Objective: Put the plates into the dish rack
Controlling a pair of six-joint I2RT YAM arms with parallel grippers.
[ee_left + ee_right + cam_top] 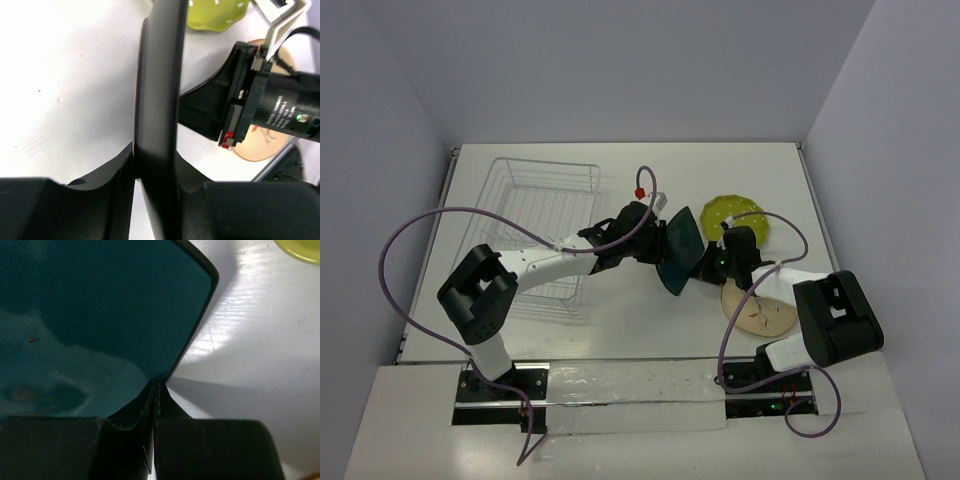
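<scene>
Across the white desk (pixel 620 335), toward its left side, a big wire rack (pixel 545 164), with no plate standing between the tines. Judged therefore as an early stage: nothing loaded, all three plates left to put in.

Stretched long and low from the left base, passing over the near right corner of the rack and ending at the middle of the desk, the left arm (pixel 535 268). Folded short and pointed inward, toward the left, the right arm (pixel 790 285). Both ends close together, just to the right of the rack.

Held between them above the desk, tipped up almost on its edge, the teal plate (pixel 678 250); beside the rack, not yet over it. Flat on the desk close to the right arm and partly hidden under it, the cream plate (pixel 760 312). Flat farther back, touched by nothing, the yellow-green plate (pixel 730 212).

Clamped on the near edge of the teal plate, one finger on each face, the left pincer (pixel 156 171). Pressed, seemingly, on a corner of the same rim, with only a thin slit between the fingers, the right pincer (pixel 156 387). Probably a passing of the plate from right to left; afterwards, to be carried left and stood between the tines.
</scene>
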